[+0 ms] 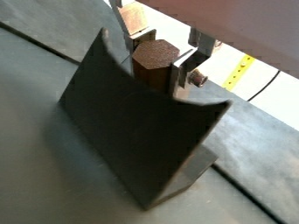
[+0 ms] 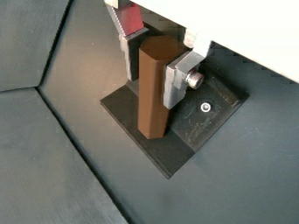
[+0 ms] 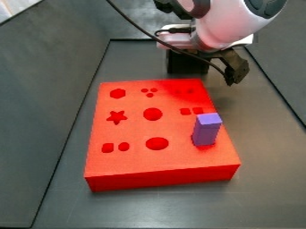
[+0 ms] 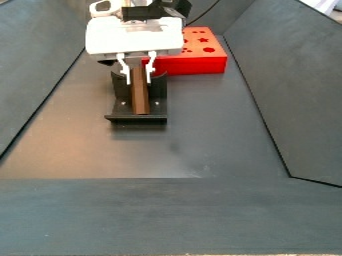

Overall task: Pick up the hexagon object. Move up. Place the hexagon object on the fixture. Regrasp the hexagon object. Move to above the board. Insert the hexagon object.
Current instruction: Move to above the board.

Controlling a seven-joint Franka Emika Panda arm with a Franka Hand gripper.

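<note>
Currently the pincer (image 2: 163, 72) grips the hexagon object (image 2: 155, 87) slanted in the fixture (image 1: 138, 131), behind the board (image 3: 156, 134). Close firmly on it before lifting the slanted peg out of the bracket.

My hand (image 2: 163, 66) sits at the fixture (image 2: 198, 122); its fingers (image 2: 177, 77) are flat, brushed silver metal with a dull sheen. Between them leans the hexagon object (image 2: 155, 87), smooth matt brown, wood-like. The fixture looks dark matt metal, with a small bright screw in its base plate. The board (image 3: 149, 134) is bright red, smooth, plastic-looking, faintly glossy. The floor (image 4: 160, 190) is matt dark grey.
</note>
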